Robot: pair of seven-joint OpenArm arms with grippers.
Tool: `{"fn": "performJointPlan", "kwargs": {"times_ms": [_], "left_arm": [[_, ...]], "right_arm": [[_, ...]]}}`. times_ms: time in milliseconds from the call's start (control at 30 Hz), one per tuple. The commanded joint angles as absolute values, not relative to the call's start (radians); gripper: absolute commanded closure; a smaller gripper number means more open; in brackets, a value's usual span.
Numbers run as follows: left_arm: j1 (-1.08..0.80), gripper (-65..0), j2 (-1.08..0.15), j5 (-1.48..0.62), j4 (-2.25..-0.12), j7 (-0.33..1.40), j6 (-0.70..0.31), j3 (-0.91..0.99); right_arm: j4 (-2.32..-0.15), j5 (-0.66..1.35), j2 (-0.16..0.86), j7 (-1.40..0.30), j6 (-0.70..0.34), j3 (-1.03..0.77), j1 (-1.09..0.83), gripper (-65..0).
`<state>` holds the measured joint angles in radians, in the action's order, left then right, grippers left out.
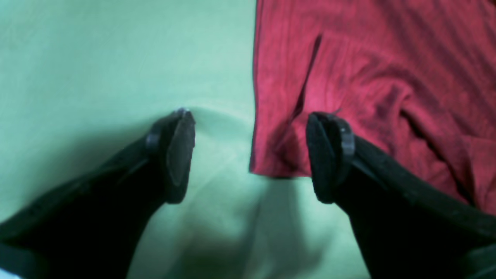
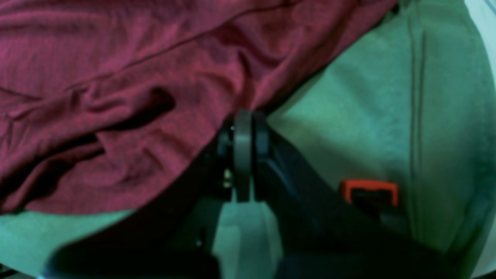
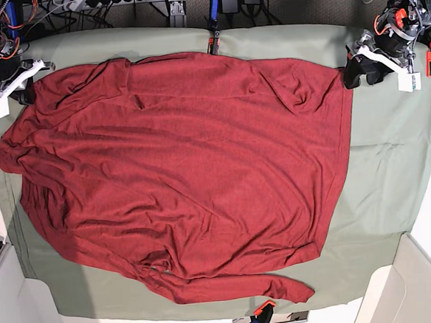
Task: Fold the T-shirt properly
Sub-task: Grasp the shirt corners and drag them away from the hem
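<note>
— Left gripper (image 1: 250,155): spread wide over the T-shirt (image 3: 186,171) corner, one pad (image 1: 179,155) on the pale green cloth sheet (image 1: 116,77), the other pad (image 1: 323,159) over red knit, nothing clamped. Right gripper (image 2: 243,155)?

— Pressed together at the garment's edge, seen edge-on from the wrist. Looks pinched onto the fold of red fabric just above the tips, though whether cloth sits between them cannot be told.

— And the shirt itself?

— Spread nearly flat across the green sheet in the base view, dark red, plain, wrinkled near both far corners, a long sleeve trailing along the near edge. No fold made yet.

— So, step in hand?

— Probably taking hold of the two far corners before the first fold. Right side seemingly ahead, left side not yet closed.

— Next move?

— Likely lower the left pads so the hem corner sits between them, then close. Needs only the thin knit, not the sheet beneath; easy to pinch both layers. After that, lift evenly on both sides, else soft fabric bunching.

— Around it?

— Orange clamp (image 3: 263,307) at the near table edge, cables behind.
</note>
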<state>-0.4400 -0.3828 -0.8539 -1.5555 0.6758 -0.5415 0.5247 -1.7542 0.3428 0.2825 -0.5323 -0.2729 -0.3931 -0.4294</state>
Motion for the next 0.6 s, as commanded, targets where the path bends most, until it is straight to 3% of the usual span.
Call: {"fn": "performJointPlan", "kwargs": {"times_ms": [0,367,567], "left_arm": [[-0.447,-47.4,-0.397,-0.892,-1.564,0.697,-0.572,0.527],[-0.47,-47.4,-0.397,-0.898,-1.567,0.75,-0.637,0.408],[-0.462,-47.4,-0.397,-0.831,-1.568,0.721,-0.612,0.361]], "right_arm": [[-1.773,0.348,0.297,-0.516,-0.277,-0.399,-0.427,0.0],[-1.773,0.348,0.297,-0.517,-0.277,-0.399,-0.427,0.0],[-1.773,0.348,0.297,-0.516,-0.277,-0.399,-0.427,0.0]]}}
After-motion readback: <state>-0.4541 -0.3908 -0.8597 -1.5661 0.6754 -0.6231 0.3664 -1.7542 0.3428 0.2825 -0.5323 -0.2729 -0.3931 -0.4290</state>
